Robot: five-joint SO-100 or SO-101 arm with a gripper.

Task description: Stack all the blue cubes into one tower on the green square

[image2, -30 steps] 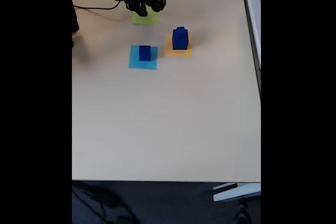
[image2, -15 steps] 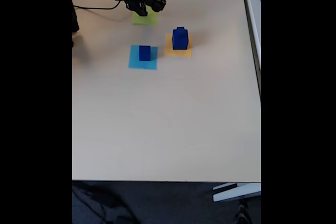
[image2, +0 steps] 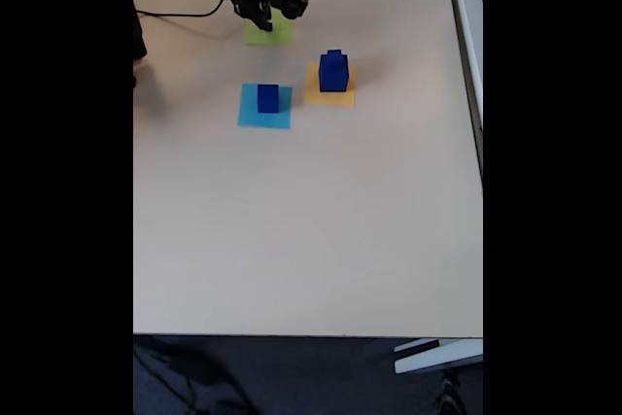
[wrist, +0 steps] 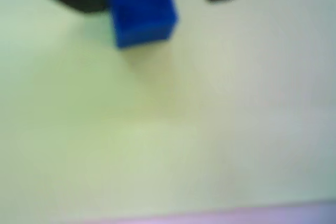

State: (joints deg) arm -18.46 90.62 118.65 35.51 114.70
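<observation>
The gripper (image2: 264,17) is still low over the green square (image2: 273,34) — jaws parted, a small blue cube (wrist: 140,9) beside one finger, apparently released there, starting the tower.

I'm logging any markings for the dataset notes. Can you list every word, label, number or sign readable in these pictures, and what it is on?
None can be read. The dark-blue cubes, the lime-green square patch, the light-blue square patch, the orange-yellow square patch, the black gripper and the beige table show no text; the wrist view is blurred.
</observation>
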